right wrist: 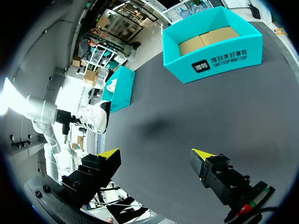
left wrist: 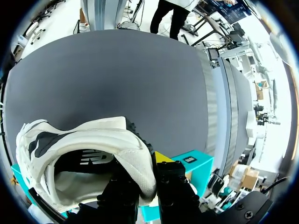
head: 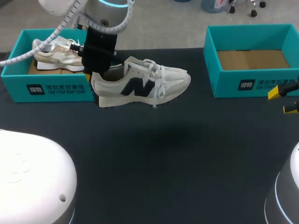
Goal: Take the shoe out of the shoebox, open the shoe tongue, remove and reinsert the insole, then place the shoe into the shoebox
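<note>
Table [head: 163,158] | shoeboxes [head: 46,88] [head: 252,84]: 2 | shoes [head: 56,57]: 2 | left hand [left wrist: 147,182] clamps one shoe [head: 140,86]

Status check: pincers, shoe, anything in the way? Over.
Left pincer shut on shoe at heel. Right pincer open, empty, near right shoebox. Shoe out of left shoebox, above table. No obstruction seen.

Wide dark grey table [head: 154,177], matte top, evenly lit, faint soft shadow near its middle
</note>
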{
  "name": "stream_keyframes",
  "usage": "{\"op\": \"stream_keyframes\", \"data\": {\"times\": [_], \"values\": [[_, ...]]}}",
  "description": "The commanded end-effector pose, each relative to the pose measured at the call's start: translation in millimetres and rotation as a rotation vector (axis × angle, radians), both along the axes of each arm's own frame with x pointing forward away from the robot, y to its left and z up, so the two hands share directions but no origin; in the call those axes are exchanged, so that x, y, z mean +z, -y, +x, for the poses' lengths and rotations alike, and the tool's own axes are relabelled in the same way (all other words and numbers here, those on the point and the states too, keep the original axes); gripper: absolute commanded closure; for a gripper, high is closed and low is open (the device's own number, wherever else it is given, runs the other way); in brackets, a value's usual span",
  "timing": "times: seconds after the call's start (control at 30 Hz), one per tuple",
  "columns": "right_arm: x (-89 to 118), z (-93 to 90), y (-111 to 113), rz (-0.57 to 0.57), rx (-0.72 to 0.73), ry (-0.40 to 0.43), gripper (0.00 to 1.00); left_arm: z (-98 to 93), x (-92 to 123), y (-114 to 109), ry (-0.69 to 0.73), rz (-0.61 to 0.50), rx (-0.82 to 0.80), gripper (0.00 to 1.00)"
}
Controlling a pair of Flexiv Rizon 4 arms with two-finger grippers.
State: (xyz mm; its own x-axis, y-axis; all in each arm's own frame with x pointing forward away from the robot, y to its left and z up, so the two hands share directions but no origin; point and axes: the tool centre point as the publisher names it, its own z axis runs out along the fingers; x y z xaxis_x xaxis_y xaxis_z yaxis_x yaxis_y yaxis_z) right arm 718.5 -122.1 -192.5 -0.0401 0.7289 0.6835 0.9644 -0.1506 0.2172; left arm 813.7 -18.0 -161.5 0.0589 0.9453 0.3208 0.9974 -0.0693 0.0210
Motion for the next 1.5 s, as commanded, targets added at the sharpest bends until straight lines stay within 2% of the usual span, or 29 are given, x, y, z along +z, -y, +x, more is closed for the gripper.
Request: {"op": "stream_keyframes", "data": {"times": [0.03,0.27,0.83,1.07,1.33,1.5], "values": [[-0.3,-0.2,-0.7,-0.003,-0.002,-0.001,0.0,-9.5,1.7,8.9,0.019,0.005,-0.011,1.0],[-0.3,-0.2,-0.7,-0.003,-0.002,-0.001,0.0,-17.4,-3.8,22.8,0.021,0.065,-0.019,1.0],[-0.3,-0.2,-0.7,-0.003,-0.002,-0.001,0.0,-17.4,-4.7,23.2,0.024,0.063,-0.016,1.0],[-0.3,-0.2,-0.7,-0.003,-0.002,-0.001,0.0,-25.8,-27.0,29.8,0.075,0.093,-0.056,1.0],[-0.3,-0.2,-0.7,-0.003,-0.002,-0.001,0.0,-25.7,-70.0,30.3,0.038,0.093,-0.041,1.0],[-0.3,-0.2,-0.7,-0.003,-0.002,-0.001,0.0,-22.1,-98.0,34.9,0.071,0.069,-0.03,1.0]]}}
